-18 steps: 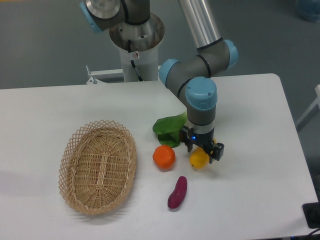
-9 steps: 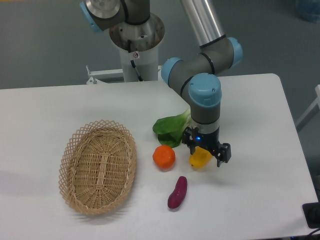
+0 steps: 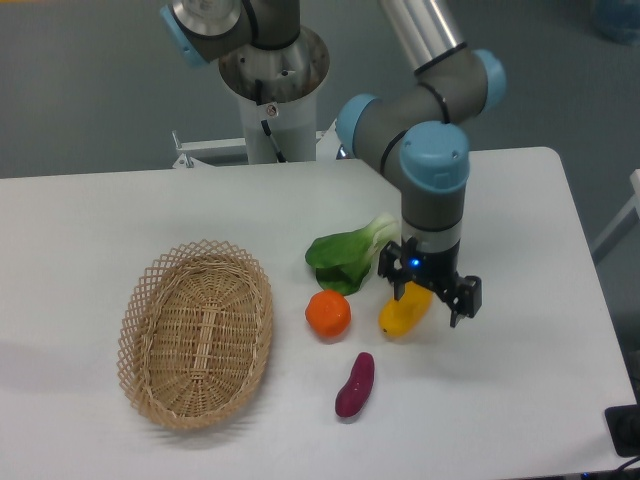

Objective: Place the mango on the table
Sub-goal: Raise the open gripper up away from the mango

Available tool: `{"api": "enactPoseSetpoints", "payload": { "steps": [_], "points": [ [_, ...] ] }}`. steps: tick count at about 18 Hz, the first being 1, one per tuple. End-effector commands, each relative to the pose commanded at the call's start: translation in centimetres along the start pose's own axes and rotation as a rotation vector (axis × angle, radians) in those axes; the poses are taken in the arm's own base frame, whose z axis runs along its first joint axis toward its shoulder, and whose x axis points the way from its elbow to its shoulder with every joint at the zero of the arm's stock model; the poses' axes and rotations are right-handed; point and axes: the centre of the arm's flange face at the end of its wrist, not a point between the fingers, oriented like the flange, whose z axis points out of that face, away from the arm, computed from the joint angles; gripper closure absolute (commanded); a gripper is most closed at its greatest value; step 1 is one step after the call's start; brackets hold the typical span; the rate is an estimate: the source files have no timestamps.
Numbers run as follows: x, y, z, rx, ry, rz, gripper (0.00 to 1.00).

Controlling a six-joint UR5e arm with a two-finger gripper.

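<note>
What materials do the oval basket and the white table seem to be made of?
The oval tan woven basket looks like wicker or rattan: open lattice rim, matte strands. The large white rounded-corner table looks like smooth laminate or painted board, faintly glossy; the exact material is unclear.

The light is bright and even, and it seems to come from above. The big white smooth tabletop (image 3: 120,220) looks very pale, almost glowing, but nothing on it is washed out. Shadows are soft and small. A faint grey shadow sits just under the small yellow oblong mango (image 3: 405,312), and another lies beside the purple sweet potato (image 3: 354,384) in the lower middle of the frame. The shiny silver arm tube (image 3: 420,25) at the top shows a light streak of glare. The picture is a bit soft and grainy. The blue thing in the upper right corner is blurry.
</note>
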Motion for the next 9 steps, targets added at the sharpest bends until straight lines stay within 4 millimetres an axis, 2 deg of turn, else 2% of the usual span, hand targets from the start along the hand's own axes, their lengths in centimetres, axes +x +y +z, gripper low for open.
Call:
{"api": "enactPoseSetpoints", "payload": {
  "steps": [3,6,9],
  "points": [
    [-0.1,1.9,-0.3,-0.008,0.026,0.075,0.0],
    [0.1,3.8,0.3,-0.004,0.045,0.149,0.0],
    [0.4,4.1,0.1,0.013,0.046,0.143,0.0]
  ]
}}
